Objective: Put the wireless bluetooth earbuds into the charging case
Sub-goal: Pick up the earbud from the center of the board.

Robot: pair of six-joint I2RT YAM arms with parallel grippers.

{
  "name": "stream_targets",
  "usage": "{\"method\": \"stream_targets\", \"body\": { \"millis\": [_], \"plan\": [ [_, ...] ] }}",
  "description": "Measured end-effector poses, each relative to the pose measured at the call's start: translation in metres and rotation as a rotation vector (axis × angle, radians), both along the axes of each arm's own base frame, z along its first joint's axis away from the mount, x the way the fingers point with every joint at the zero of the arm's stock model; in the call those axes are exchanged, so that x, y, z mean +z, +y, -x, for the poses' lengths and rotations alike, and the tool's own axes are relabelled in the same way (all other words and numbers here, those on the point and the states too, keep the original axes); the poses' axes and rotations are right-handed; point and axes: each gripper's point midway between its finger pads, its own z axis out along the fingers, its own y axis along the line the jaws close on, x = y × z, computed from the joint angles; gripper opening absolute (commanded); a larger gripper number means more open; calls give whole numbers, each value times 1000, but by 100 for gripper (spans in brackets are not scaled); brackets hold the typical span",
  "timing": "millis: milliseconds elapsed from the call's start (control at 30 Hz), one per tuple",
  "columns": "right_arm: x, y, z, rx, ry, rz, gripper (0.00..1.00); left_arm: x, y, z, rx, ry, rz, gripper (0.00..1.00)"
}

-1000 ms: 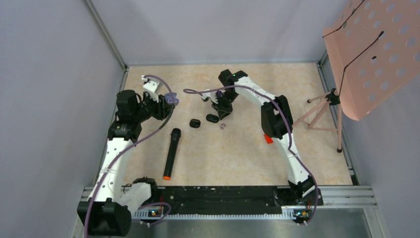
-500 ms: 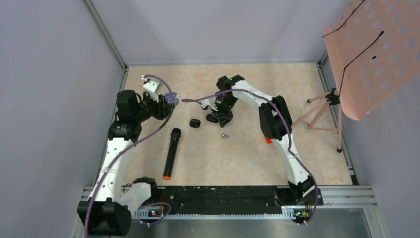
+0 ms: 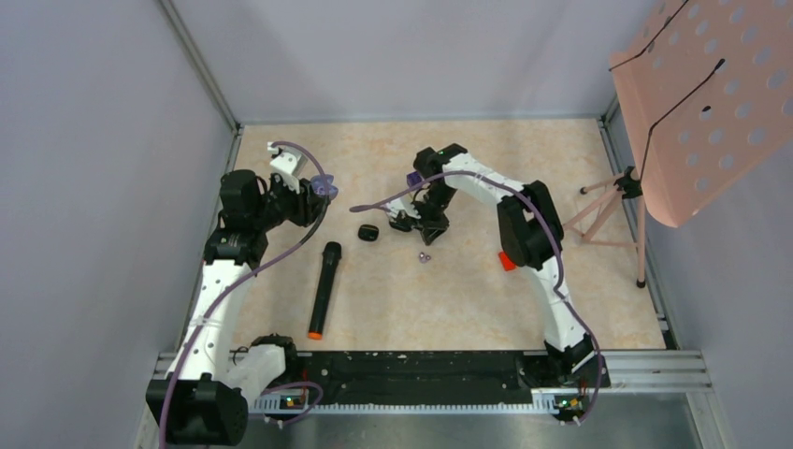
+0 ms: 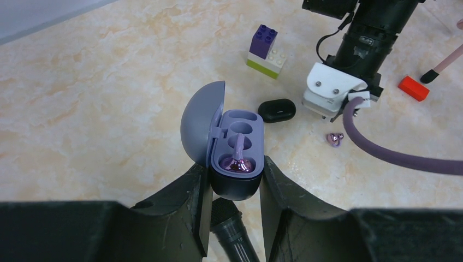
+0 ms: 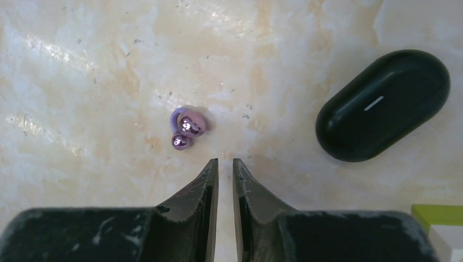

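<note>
Beige marble-look tabletop point(image 5: 82, 65) — right gripper point(image 5: 225, 169), nearly closed and empty, has swung toward the loose shiny purple earbud point(image 5: 187, 126); left gripper point(image 4: 235, 180) clamps the open lavender charging case point(image 4: 232, 150) — pickup next.

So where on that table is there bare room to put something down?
The widest bare patch is the near middle of the table, between the microphone and the right arm. The strip along the table's far edge is bare too. It is crowded in the centre, where the right claw hovers by the purple earbud and the black case.
</note>
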Motion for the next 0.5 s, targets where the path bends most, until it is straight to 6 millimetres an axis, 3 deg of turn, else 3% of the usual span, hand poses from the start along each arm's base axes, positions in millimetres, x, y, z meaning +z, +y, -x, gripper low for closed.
{"method": "stream_targets", "body": {
  "millis": [300, 500],
  "plan": [
    [-11, -25, 26, 82, -8, 51, 17, 0, 0, 0, 0, 0, 0, 0],
    [-12, -17, 36, 89, -9, 44, 16, 0, 0, 0, 0, 0, 0, 0]
  ]
}}
